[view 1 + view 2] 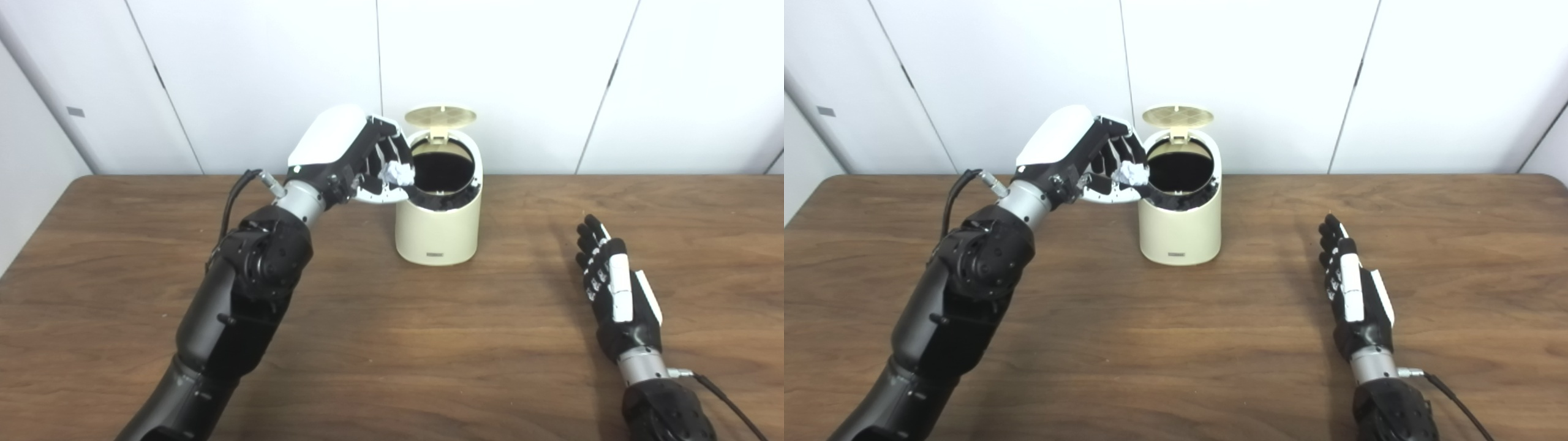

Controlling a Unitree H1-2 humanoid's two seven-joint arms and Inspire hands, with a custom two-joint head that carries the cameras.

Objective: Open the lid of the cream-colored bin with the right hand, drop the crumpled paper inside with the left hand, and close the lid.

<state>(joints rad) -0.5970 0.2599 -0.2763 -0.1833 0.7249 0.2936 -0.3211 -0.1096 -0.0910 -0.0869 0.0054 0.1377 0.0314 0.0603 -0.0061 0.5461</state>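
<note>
Cream-colored bin [438, 229] sits at the far middle of the table [392, 343], lid [441, 116] flipped up. Left hand [358, 159] grips the crumpled paper [397, 173] right at the bin's left rim. Right hand [615, 285] hovers empty on the near right (fingers out straight).

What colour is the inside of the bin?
Black inside the cream bin; the left eye view shows it best.

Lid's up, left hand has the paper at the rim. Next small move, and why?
Probably nudge the left hand a little further over the bin opening, then release. The crumpled paper sits at the rim's left edge, not over the dark middle, and the lid stands open. The right hand hovers well clear above the table.
</note>
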